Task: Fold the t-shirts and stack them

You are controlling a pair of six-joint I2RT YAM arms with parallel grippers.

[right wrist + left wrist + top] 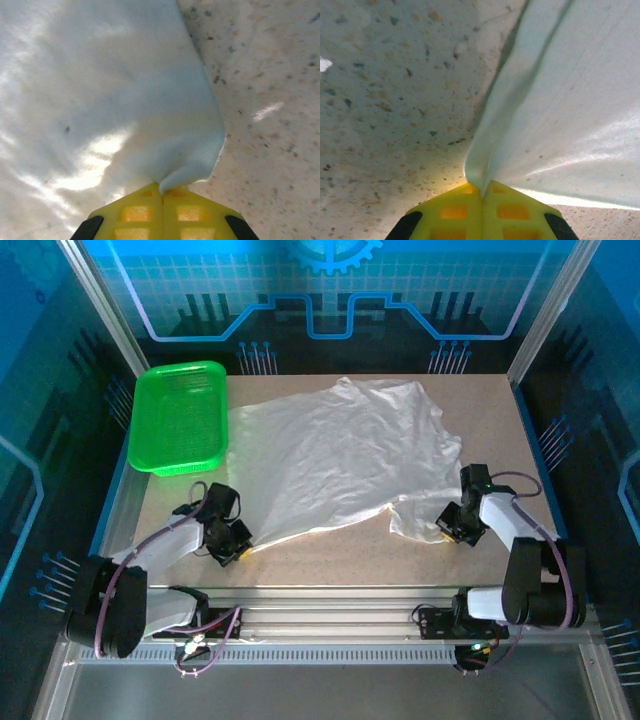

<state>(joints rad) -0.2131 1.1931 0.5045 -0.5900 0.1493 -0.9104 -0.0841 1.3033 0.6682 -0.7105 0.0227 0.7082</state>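
Observation:
A white t-shirt (340,455) lies spread out and wrinkled across the middle of the table, plain side up. My left gripper (243,548) is at its near left corner, shut on the cloth. In the left wrist view the yellow fingertips (465,210) pinch a fold of the t-shirt (560,115) between them. My right gripper (442,531) is at the near right corner. There the yellow fingertips (180,212) are shut on a bunched edge of the t-shirt (100,100).
A green plastic basket (180,418) stands at the far left of the table, touching the shirt's left edge. Bare speckled tabletop (340,555) runs along the near edge between the two arms. Metal frame posts stand at the back corners.

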